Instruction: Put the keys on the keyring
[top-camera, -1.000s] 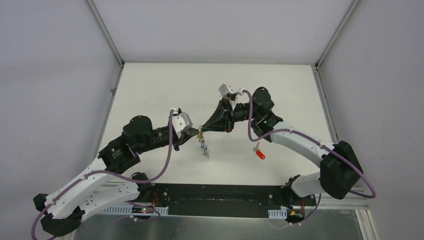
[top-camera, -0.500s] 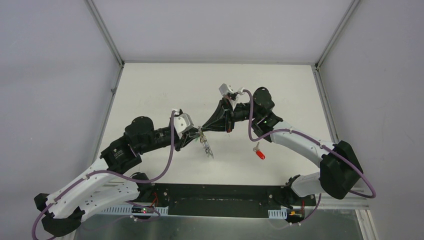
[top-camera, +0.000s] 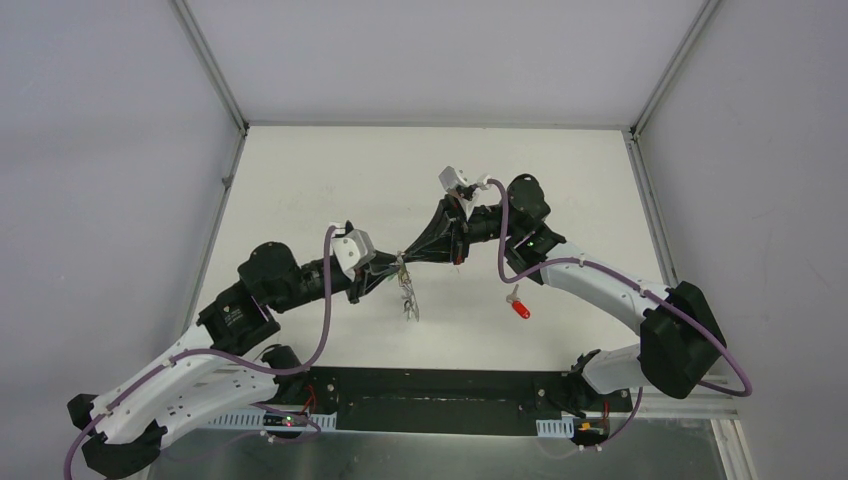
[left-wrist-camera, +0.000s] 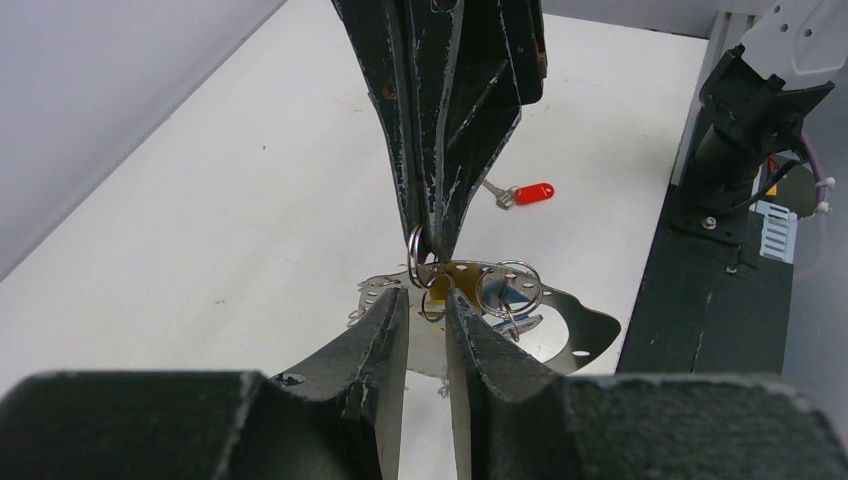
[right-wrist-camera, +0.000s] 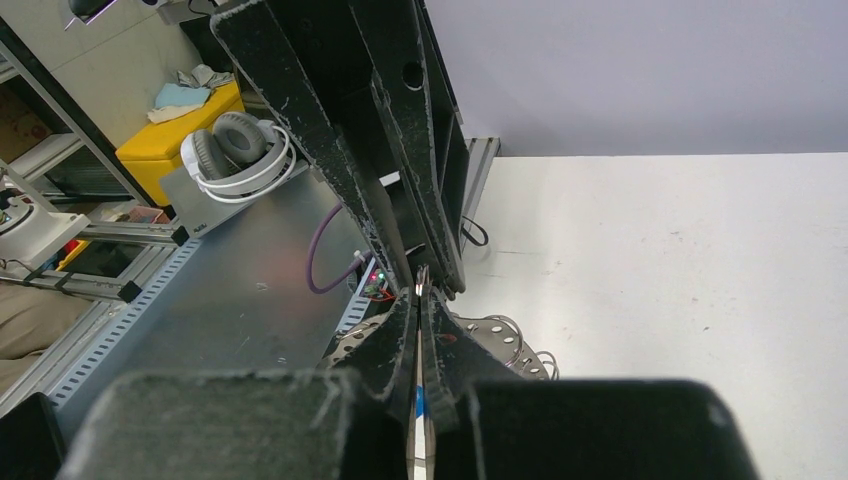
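Well to the left of the red key (top-camera: 519, 307), which lies alone on the white table (top-camera: 300, 180), the left arm reaches in high, and the left pincer (left-wrist-camera: 427, 298) points toward the red key's side. Its two black fingers (left-wrist-camera: 385, 335) stand a little apart, with a narrow strip of table showing between them, and they grip nothing. A thin loop of wire hangs right at the gap by their tips, and whether it brushes a pad cannot be told. Just past those tips, also left of the red key, hangs the bunch. The keyring (left-wrist-camera: 585, 325), a flat grey metal band with small holes along its edge, sits tilted at the bottom of it. The keys (top-camera: 407, 297) and a few more wire loops gather above it, one yellow head (left-wrist-camera: 458, 268) showing among them. At the top of the bunch is a small wire ring (left-wrist-camera: 411, 262). The right pincer (right-wrist-camera: 417, 298) reaches it from the red key's side, nearly tip to tip with the left one. Its fingers are pressed together on that ring, and the bunch hangs from the grip. The red key lies flat on the table beside the right arm, well apart from the bunch and touched by neither pincer.
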